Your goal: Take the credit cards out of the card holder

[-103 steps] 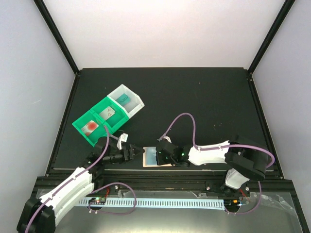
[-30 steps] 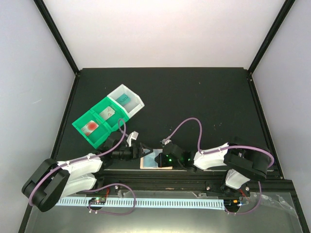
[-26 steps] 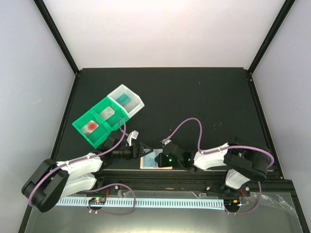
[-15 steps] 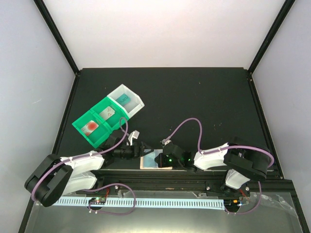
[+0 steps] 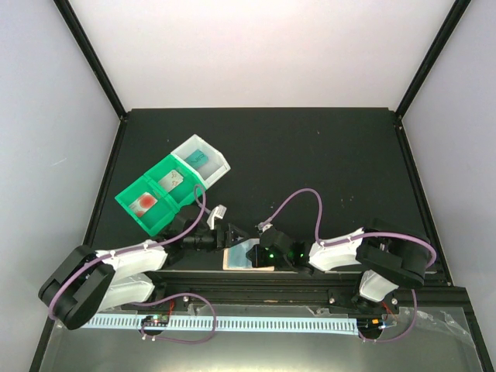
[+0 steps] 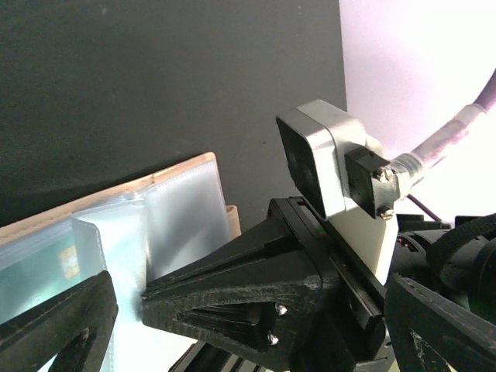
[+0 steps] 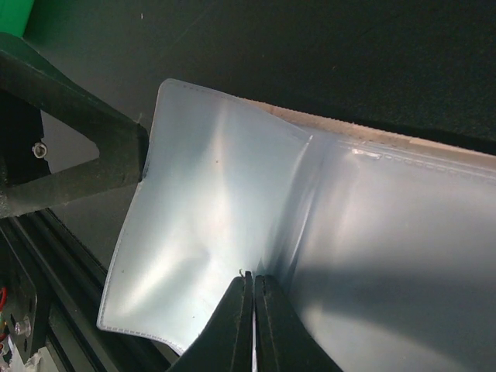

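Left wrist view now: we've got the left gripper (image 5: 231, 235) spread wide and empty, facing the card holder (image 6: 182, 213) at the table's (image 5: 310, 155) near edge, its long side running left to right between the two arms. The right gripper (image 7: 253, 280) is closed tight on a clear sleeve leaf (image 7: 209, 225), seemingly propping it up. A teal credit card (image 6: 68, 260) sits in a sleeve just ahead of the open jaws, so we'd judge the left arm nearer for the pull.

From above and behind, one camera looks down; two wrist cameras closely face the shared card holder (image 5: 241, 256).
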`<state>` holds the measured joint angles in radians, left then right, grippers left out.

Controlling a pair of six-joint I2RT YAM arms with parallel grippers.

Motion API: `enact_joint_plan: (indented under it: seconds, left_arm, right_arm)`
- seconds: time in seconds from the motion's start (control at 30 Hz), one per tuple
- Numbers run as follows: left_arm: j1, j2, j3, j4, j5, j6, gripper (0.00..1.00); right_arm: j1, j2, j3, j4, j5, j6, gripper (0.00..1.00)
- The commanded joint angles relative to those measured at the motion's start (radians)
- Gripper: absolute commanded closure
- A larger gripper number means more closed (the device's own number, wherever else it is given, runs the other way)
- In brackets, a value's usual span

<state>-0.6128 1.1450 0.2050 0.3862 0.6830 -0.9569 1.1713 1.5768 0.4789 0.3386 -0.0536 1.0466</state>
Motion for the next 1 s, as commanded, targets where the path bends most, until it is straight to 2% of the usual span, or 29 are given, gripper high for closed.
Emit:
enact_joint_plan:
  seconds: [0.0, 0.23, 0.4, 0.67, 0.97]
  left_arm:
    - [-0.009, 0.011, -0.009, 0.077, 0.054, -0.022, 0.04]
    - [-0.009, 0.001, -0.021, 0.065, 0.050, -0.010, 0.04]
    - [-0.011, -0.030, -0.019, -0.080, -0.015, 0.059, 0.08]
    - [-0.010, -0.094, -0.054, -0.106, -0.048, 0.070, 0.27]
    - [-0.016, -0.052, -0.082, -0.026, -0.034, 0.038, 0.53]
  right_arm:
    - [0.002, 0.010, -0.007, 0.007, 0.020, -0.005, 0.97]
    - [0.002, 0.006, -0.022, 0.030, 0.030, 0.001, 0.99]
    - [0.002, -0.004, -0.036, 0.042, 0.029, 0.003, 0.99]
    - [0.002, -0.021, -0.045, 0.039, 0.042, 0.009, 0.99]
    - [0.002, -0.023, -0.045, 0.040, 0.045, 0.016, 0.96]
